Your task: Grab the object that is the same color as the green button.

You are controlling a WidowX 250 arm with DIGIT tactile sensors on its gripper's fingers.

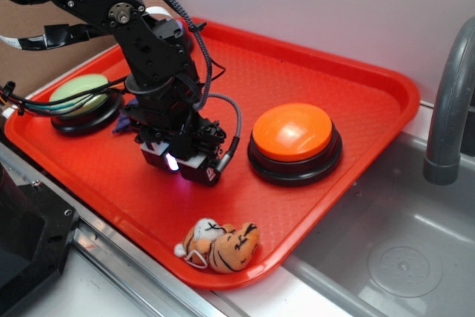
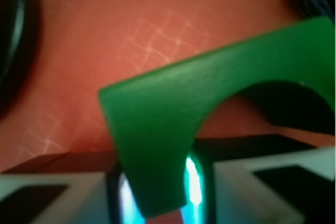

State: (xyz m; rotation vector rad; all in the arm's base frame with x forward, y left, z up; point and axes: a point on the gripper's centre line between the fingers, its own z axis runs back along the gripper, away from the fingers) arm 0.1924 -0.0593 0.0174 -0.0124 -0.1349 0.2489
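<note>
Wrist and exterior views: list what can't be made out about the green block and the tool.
- Green block: hidden in the exterior view behind the tool; only the wrist view shows it, blurred and close.
- Block's right end: cut off by the wrist view's edge.
- Tool's grip: fingers blurred at the bottom edge; contact with the block unclear.

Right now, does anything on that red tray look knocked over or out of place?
The plush tiger lies flopped on its side right at the red tray's near rim. In the wrist view, the green block sits tilted between the parts of the hand. Nothing looks spilled or broken.
</note>
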